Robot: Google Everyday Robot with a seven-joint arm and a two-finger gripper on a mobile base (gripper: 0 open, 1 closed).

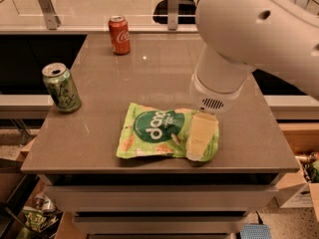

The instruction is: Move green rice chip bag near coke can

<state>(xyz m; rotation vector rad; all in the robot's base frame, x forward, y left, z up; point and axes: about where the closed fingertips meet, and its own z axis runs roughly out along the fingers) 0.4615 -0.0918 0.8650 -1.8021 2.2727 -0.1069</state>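
The green rice chip bag (pixel 152 132) is seen lying flat near the front edge of the table (pixel 159 68), a little right of the middle, with its dark green circle turned upward. Its right end is covered by the gripper (pixel 201 142), which is seen over the bag from above. Whether the bag is grasped or not cannot be told (any contact is hidden behind the gripper's own pale body). The bag is not lifted off the surface. The coke can (pixel 119 35) is set upright at the far edge of the table, left of the middle, well apart from the bag. A green can (pixel 61 87) is placed at the left edge. The task is judged to be at its start: the gripper is over the bag, whether the grasp is made cannot be told, and the whole carry toward the far left is left to be done
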